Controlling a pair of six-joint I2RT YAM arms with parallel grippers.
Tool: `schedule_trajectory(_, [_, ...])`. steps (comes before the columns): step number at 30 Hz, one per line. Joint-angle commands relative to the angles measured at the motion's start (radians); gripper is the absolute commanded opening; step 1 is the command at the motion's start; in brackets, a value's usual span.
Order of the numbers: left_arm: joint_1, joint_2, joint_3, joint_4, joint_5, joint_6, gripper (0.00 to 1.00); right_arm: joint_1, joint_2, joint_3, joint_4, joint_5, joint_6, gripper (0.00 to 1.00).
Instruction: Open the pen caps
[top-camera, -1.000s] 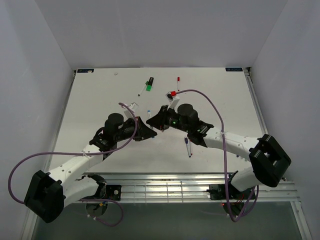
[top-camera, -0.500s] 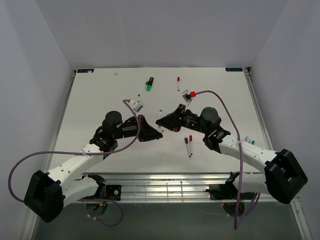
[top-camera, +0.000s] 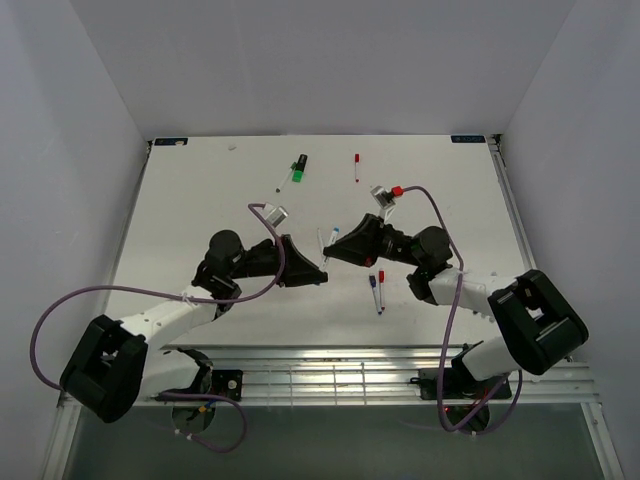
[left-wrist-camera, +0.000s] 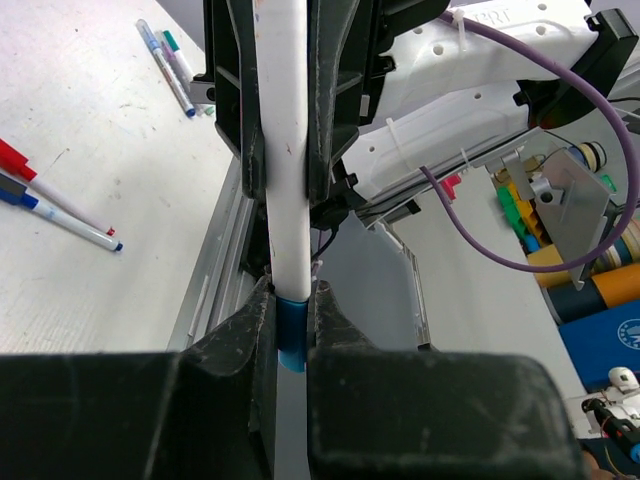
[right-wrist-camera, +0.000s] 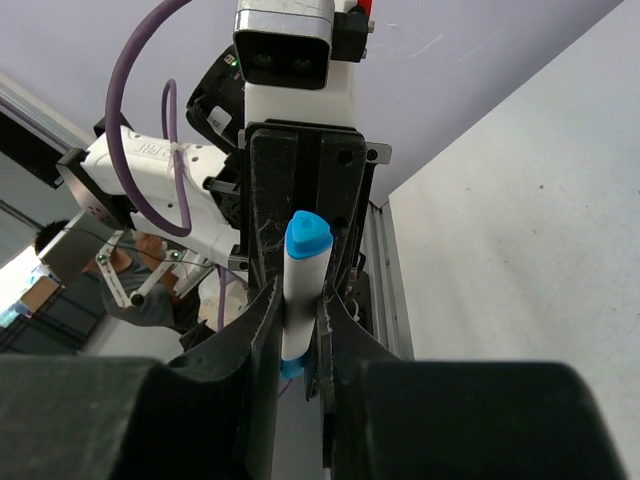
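Note:
A white pen (top-camera: 331, 238) with a blue end is held in the air between both grippers over the middle of the table. In the left wrist view my left gripper (left-wrist-camera: 290, 300) is shut on its blue cap (left-wrist-camera: 290, 340), which still sits on the white barrel (left-wrist-camera: 280, 150). In the right wrist view my right gripper (right-wrist-camera: 298, 300) is shut on the barrel (right-wrist-camera: 300, 290), with the blue end (right-wrist-camera: 306, 236) sticking out above. The two grippers (top-camera: 318, 272) (top-camera: 336, 250) face each other, nearly touching.
A black marker with a green cap (top-camera: 298, 170) and a red-tipped pen (top-camera: 356, 166) lie at the back. Two pens, one red-capped (top-camera: 380, 280) and one dark-capped (top-camera: 373, 288), lie right of centre. A metal rail (top-camera: 330, 375) runs along the near edge.
Both grippers, with the pen between them, have shifted right. The right arm has folded in closer to the middle.

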Motion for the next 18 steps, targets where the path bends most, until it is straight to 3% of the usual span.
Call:
schedule_trajectory(1, [-0.007,-0.035,0.007,0.156,0.216,-0.05,0.0,-0.079,0.028,0.033,0.146,0.061,-0.019,0.08])
schedule_trajectory(2, [-0.007,-0.037,0.008,0.121,0.177,-0.027,0.0,-0.079,0.013,0.042,0.067,0.067,-0.051,0.08])
schedule_trajectory(5, [-0.009,-0.063,0.061,-0.213,0.036,0.134,0.0,-0.079,-0.066,0.076,-0.122,0.148,-0.149,0.08])
schedule_trajectory(6, [-0.01,-0.072,0.077,-0.351,-0.088,0.16,0.0,-0.079,-0.086,0.087,-0.282,0.218,-0.228,0.08])
schedule_trajectory(8, [-0.03,-0.098,0.093,-0.463,-0.217,0.217,0.0,-0.075,-0.154,0.133,-0.443,0.374,-0.299,0.08])
schedule_trajectory(9, [-0.046,-0.109,0.099,-0.552,-0.359,0.232,0.0,-0.072,-0.171,0.153,-0.528,0.434,-0.354,0.08])
schedule_trajectory(10, [-0.059,-0.119,0.105,-0.58,-0.42,0.252,0.0,-0.062,-0.188,0.177,-0.696,0.5,-0.379,0.08])
schedule_trajectory(14, [-0.18,-0.162,0.114,-0.662,-0.662,0.331,0.0,-0.047,-0.205,0.31,-0.886,0.656,-0.442,0.08])
schedule_trajectory(18, [-0.21,-0.142,0.143,-0.763,-0.773,0.36,0.0,-0.027,-0.163,0.417,-1.028,0.7,-0.501,0.08])
